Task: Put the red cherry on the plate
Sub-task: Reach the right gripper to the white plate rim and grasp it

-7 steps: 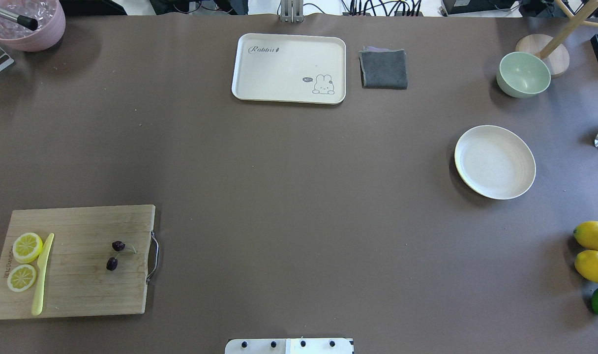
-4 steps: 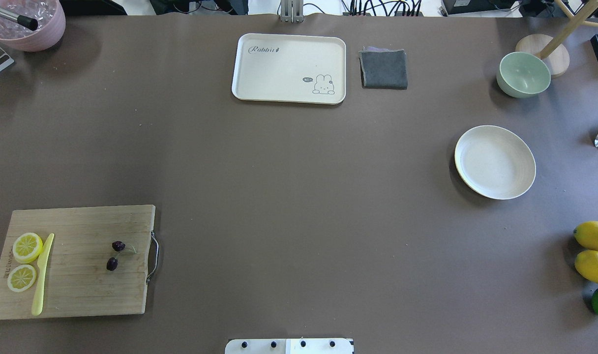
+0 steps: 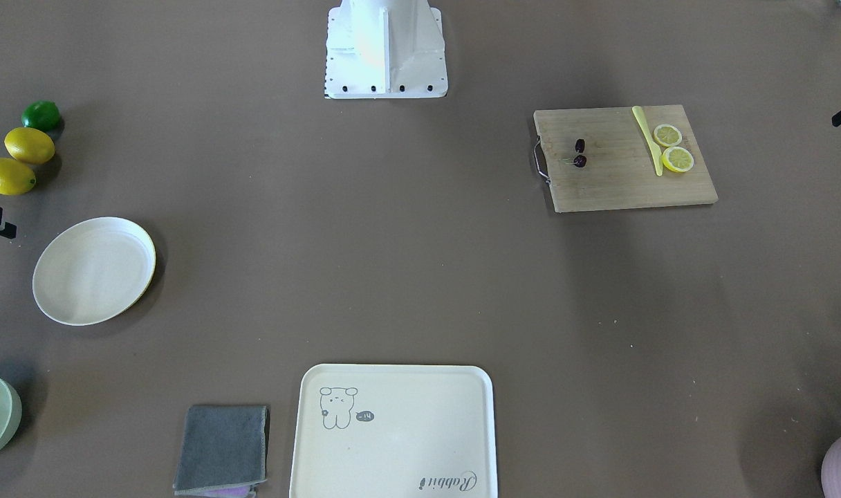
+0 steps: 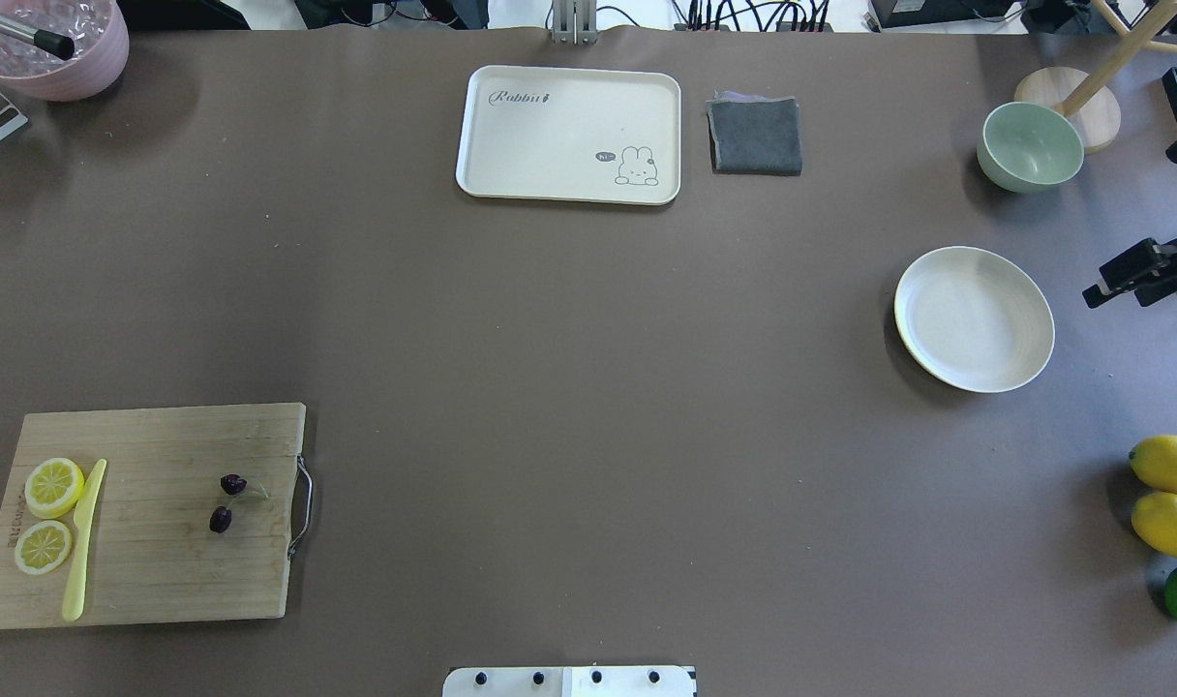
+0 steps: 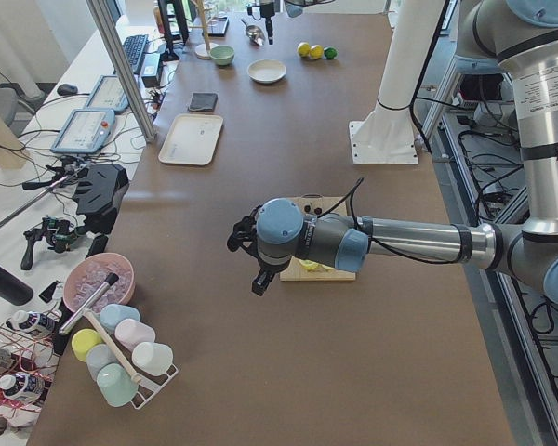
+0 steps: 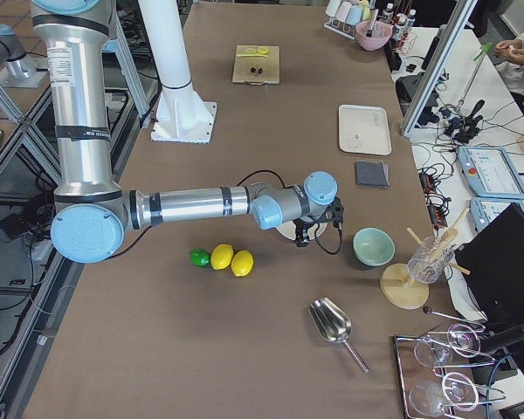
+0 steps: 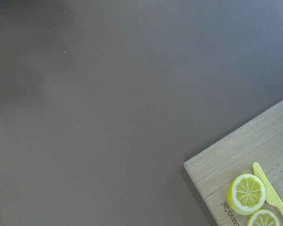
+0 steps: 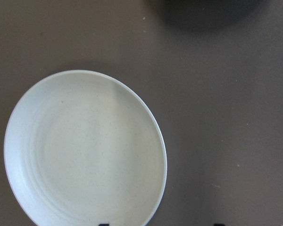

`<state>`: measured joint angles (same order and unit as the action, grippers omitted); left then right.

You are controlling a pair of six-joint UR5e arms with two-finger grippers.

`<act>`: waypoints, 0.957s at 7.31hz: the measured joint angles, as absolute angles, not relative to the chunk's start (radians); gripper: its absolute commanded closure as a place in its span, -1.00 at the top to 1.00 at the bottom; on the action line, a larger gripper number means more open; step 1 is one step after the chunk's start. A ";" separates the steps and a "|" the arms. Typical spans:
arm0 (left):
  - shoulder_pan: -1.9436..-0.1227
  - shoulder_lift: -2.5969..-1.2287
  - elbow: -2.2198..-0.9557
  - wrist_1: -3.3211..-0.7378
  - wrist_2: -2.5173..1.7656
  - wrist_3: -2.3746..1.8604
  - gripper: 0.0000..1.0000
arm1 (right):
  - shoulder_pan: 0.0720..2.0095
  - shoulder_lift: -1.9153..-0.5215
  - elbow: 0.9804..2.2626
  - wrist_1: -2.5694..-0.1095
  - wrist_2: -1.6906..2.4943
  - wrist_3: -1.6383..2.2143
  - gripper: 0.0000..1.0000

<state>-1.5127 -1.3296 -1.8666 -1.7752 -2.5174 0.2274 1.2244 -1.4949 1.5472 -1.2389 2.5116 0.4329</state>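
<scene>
Brown counter, task unstarted: red cherries sit on cutting board at left, plate bare at right; right jaws spread, left jaws spread too.

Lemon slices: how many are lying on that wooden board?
2. Both lie on the cutting board, at its end away from the handle, beside the yellow knife: one slice, and the other slice just nearer the robot. None looks hidden.

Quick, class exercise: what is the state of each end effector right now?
Left end effector: open, holding nothing.
Right end effector: open, holding nothing.
</scene>
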 measured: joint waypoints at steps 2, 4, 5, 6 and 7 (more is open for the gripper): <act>-1.513 -1.336 -1.866 -1.776 -2.515 0.187 0.95 | 1.170 -1.457 1.507 -1.179 2.483 0.563 0.30; -1.511 -1.341 -1.865 -1.776 -2.510 0.148 0.96 | 1.140 -1.452 1.490 -1.171 2.455 0.583 0.21; -1.511 -1.341 -1.865 -1.776 -2.509 0.139 0.95 | 1.131 -1.449 1.479 -1.170 2.443 0.582 0.21; -1.511 -1.341 -1.865 -1.776 -2.508 0.135 0.95 | 1.124 -1.447 1.470 -1.169 2.428 0.576 0.21; -1.511 -1.341 -1.865 -1.776 -2.508 0.130 0.96 | 1.117 -1.446 1.459 -1.169 2.407 0.573 0.21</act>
<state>-1.5110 -1.3409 -1.8653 -1.7764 -2.5081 0.1297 1.1174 -1.4460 1.4589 -1.1693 2.4066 0.5727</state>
